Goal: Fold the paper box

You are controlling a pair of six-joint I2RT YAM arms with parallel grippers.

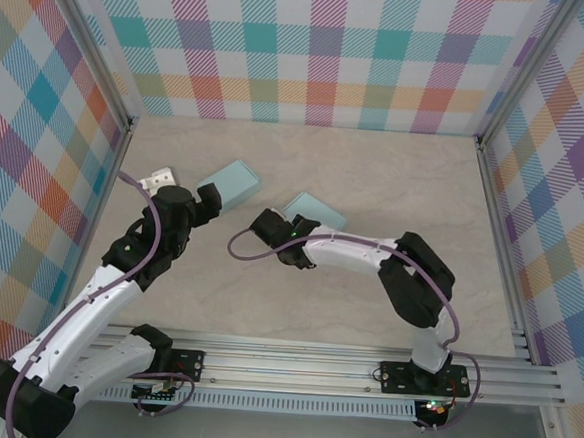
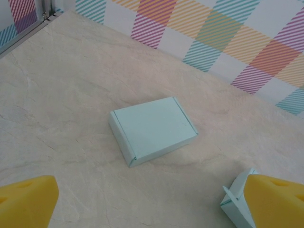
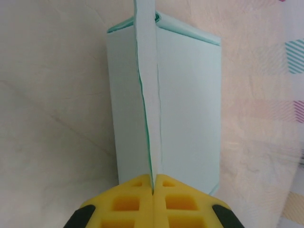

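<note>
Seen from above, two robot arms reach over a pale marble-patterned table enclosed by pastel plaid walls. Two light blue paper boxes lie near the middle of the table, a little apart. The right gripper is at the near left edge of the right-hand paper box. In the right wrist view, its yellow fingers are clenched together on a thin upright flap of that box. The flap stands on edge and runs straight away from the fingertips, with the box's flat blue body resting on the table beneath and beside it. The left gripper hovers high above the table near the left-hand paper box, its fingers released and spread wide, grasping nothing. The left wrist view shows that box lying flat and closed on the table ahead of the two yellow fingers. A corner of light blue card sits against the other finger at the lower right; whether it touches cannot be told.
</note>
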